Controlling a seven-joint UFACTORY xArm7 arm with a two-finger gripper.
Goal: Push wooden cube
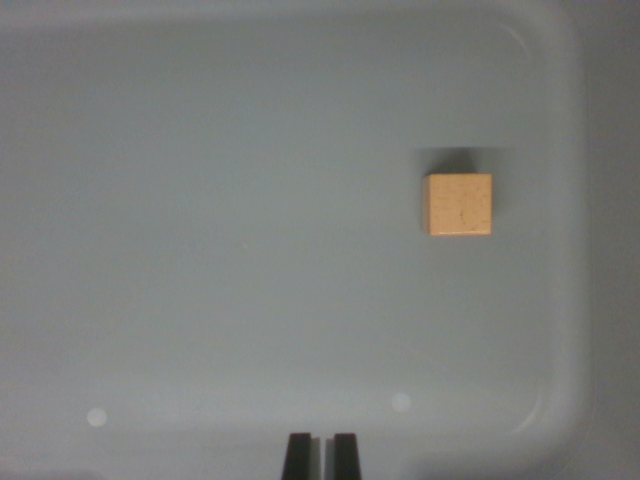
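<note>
A small light-brown wooden cube (460,204) lies on the floor of a grey bin (250,250), toward the wrist view's right. My gripper (321,456) shows at the bottom middle as two black fingertips close together, with only a thin gap and nothing held. The cube sits well above and to the right of the fingertips, not touching them.
The bin's raised rim (570,300) curves along the right side and top, close to the cube. Two pale round spots (97,417) mark the floor near the bottom. Bare bin floor spreads across the left and middle.
</note>
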